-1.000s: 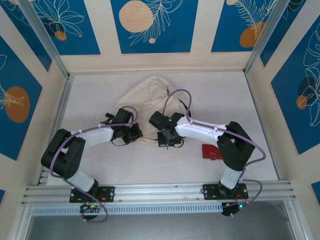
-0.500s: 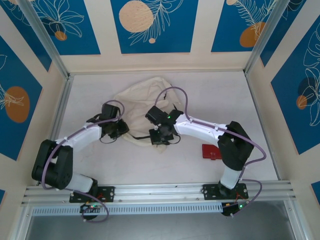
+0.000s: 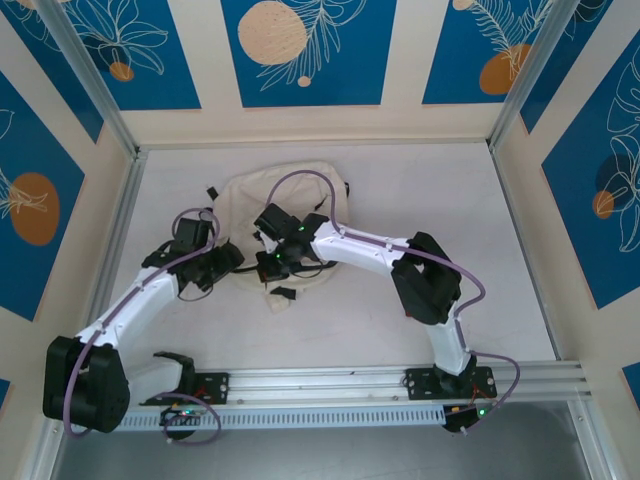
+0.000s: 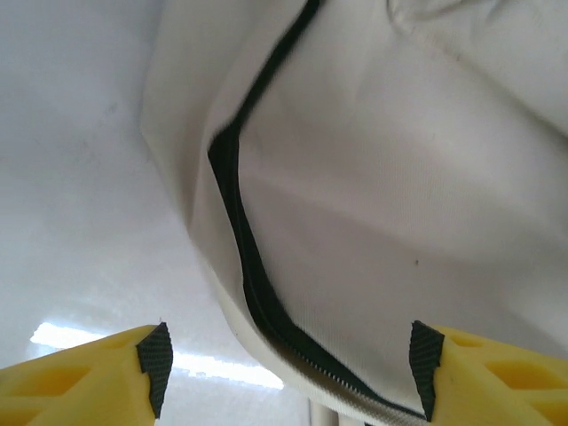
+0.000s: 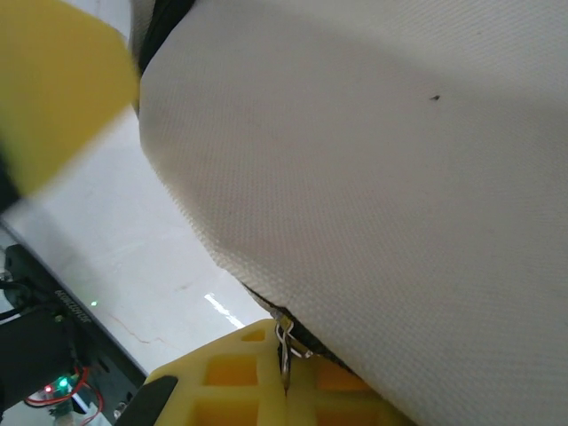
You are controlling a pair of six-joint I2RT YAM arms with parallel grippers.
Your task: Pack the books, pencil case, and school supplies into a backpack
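**Holdings, largest first**

1. Flat white tabletop. It is lying under the backpack and showing bare on every side of it.
2. Large soft cream-white fabric backpack. It is lying slumped and crumpled, and both of my grippers are working along its near edge. Up close, its woven cloth is folding over itself, and it is bulging above my right fingers.
3. My left gripper. It is hovering at the backpack's near-left edge. In the left wrist view, its yellow fingers with black pads are standing wide apart and gripping nothing. The backpack's zippered edge is passing through the gap between them.
4. My right gripper. It is pressing in at the middle of the backpack's near edge, tucked beneath the fabric. Its yellow fingers are closed together.
5. Black zipper. It is curving along the backpack's seam, down toward my left gripper.
6. Small metal zipper pull. It is hanging from the backpack's lower seam and sitting pinched where my right fingers are meeting.
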